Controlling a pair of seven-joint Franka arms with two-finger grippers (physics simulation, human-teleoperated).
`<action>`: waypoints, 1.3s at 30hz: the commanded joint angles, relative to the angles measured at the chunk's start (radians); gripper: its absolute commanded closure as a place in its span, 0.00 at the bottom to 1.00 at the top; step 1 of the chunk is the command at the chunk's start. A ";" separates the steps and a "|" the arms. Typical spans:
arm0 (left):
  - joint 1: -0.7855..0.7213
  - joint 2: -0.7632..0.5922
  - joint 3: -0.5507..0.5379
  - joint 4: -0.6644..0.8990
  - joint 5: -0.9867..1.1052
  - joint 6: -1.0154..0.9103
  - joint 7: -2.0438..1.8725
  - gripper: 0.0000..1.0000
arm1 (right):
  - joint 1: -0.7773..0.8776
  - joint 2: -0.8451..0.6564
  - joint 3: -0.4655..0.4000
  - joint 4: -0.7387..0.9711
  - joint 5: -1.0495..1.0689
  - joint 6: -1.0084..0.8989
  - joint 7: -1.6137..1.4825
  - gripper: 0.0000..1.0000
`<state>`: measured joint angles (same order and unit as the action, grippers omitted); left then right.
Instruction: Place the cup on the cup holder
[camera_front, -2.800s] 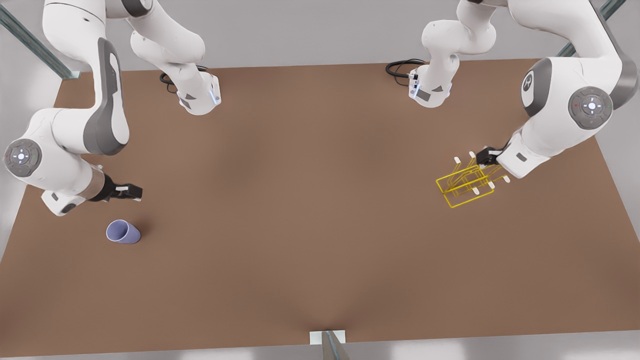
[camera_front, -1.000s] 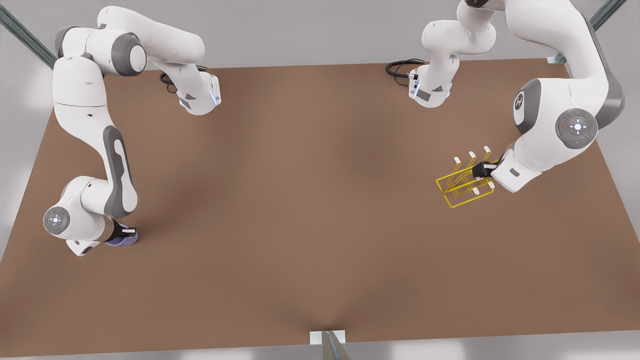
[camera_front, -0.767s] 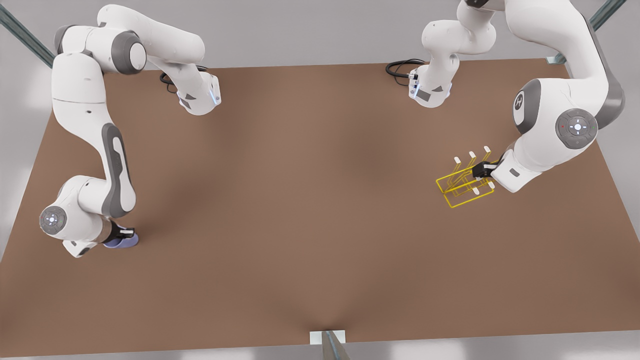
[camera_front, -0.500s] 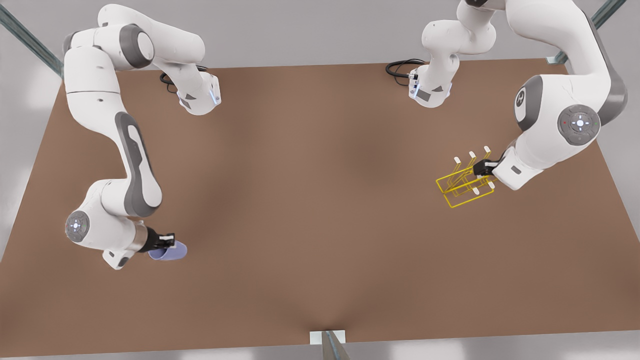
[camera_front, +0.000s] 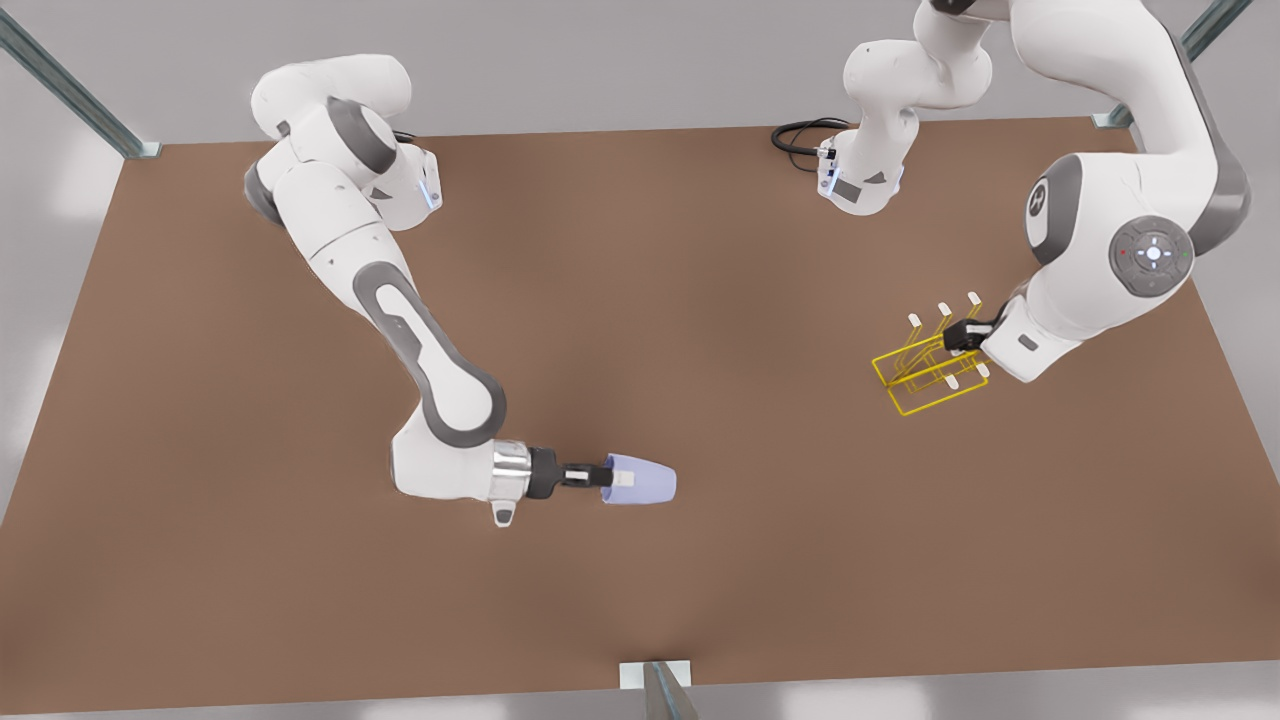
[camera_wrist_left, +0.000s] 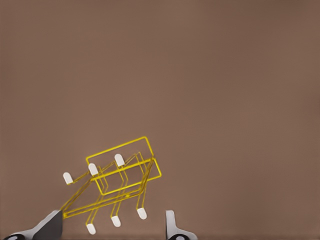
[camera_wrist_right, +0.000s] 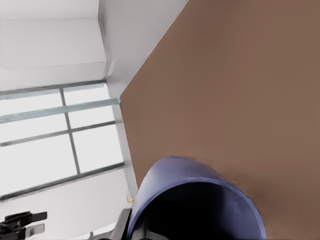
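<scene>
The lavender-blue cup (camera_front: 648, 482) hangs on its side above the table's middle, its narrow end pointing toward the front view's right. My right gripper (camera_front: 616, 478) is shut on its rim, and the right wrist view looks along the cup (camera_wrist_right: 186, 176) from close up. The yellow wire cup holder (camera_front: 921, 370) stands on the table at the front view's right, well away from the cup. My left gripper (camera_front: 962, 340) hovers well above the holder. The left wrist view shows that gripper (camera_wrist_left: 112, 216) open, with the cup holder (camera_wrist_left: 122, 172) and its white-tipped prongs below its fingers.
Both arm bases (camera_front: 400, 195) (camera_front: 860, 180) stand at the table's far edge, with a black cable (camera_front: 800, 135) beside the one at the front view's right. A small bracket (camera_front: 655, 675) sits at the near edge. The brown table (camera_front: 700, 300) is bare between cup and holder.
My right gripper closed on the cup at the front view's left, lifted it, and carried it toward the table's middle. My left gripper has stayed at the holder.
</scene>
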<state>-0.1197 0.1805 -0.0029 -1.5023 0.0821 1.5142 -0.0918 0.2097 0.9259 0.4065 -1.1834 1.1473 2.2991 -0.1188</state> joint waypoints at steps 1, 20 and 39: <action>0.000 -0.001 -0.002 -0.003 -0.001 0.000 -0.117 0.00 | 0.066 0.048 0.002 0.076 0.043 0.109 0.139 0.79; -0.003 0.023 -0.008 -0.019 -0.001 0.011 -0.195 0.00 | 0.131 0.194 0.175 0.022 -0.144 0.237 0.137 0.79; -0.003 0.028 -0.008 -0.016 0.001 0.012 -0.194 0.00 | 0.060 0.151 0.068 -0.055 -0.250 0.083 0.125 0.00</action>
<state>-0.1228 0.2092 -0.0107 -1.5185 0.0820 1.5258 -0.2624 0.2766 1.0862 0.4831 -1.2263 0.9157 2.4747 -0.0065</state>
